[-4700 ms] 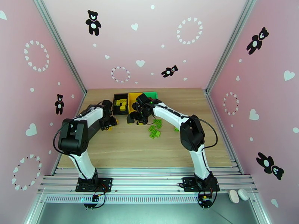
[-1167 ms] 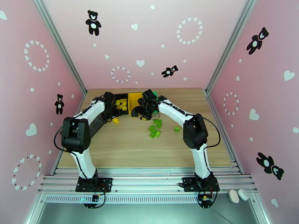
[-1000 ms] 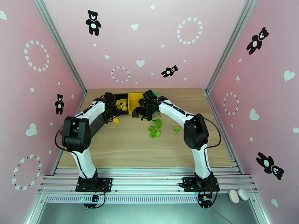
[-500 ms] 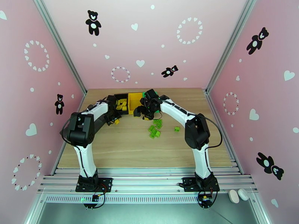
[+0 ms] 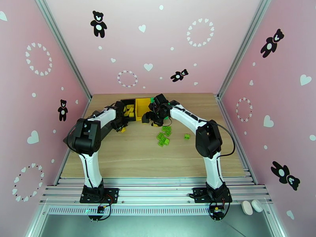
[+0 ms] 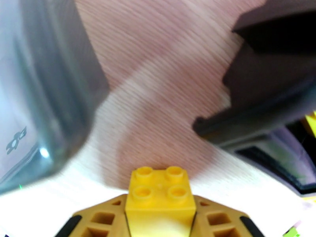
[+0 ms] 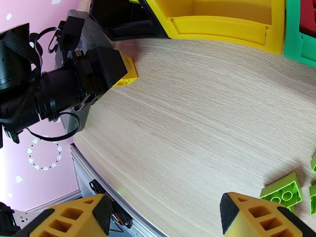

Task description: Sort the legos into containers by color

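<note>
Between the yellow pads of the left tool (image 6: pixel 160 222), a yellow brick (image 6: pixel 160 189) is clamped, studs facing up. It is a square two-by-two piece of glossy hard plastic, so there is no long axis to mind, and the pads press on two opposite flat sides. It sits at or just above the counter (image 5: pixel 138 162); I cannot tell whether it has cleared the wood.

Just beyond the brick, on the side away from the arm bases, stands the black bin (image 5: pixel 130 100), with several yellow bricks (image 5: pixel 128 110) already lying in it. In the left wrist view its dark wall rises ahead and to the right of the tool. The coming move therefore looks like a short lift, then a carry forward and rightward over that near rim. The left arm is the nearer one to this bin.

Next in the row is the yellow bin (image 7: pixel 221 26), smooth-walled with rounded corners. Beside it is the green bin (image 7: pixel 298 44), which has a red brick (image 7: pixel 309 12) inside.

The right tool (image 7: pixel 166 220) hangs with its pads well apart, grasping nothing. A loose cluster of green bricks (image 5: pixel 164 136) lies on the counter near it, and one lies apart to the right. The counter itself is pale, matte wood grain, which should let a hard brick slide easily if nudged.
</note>
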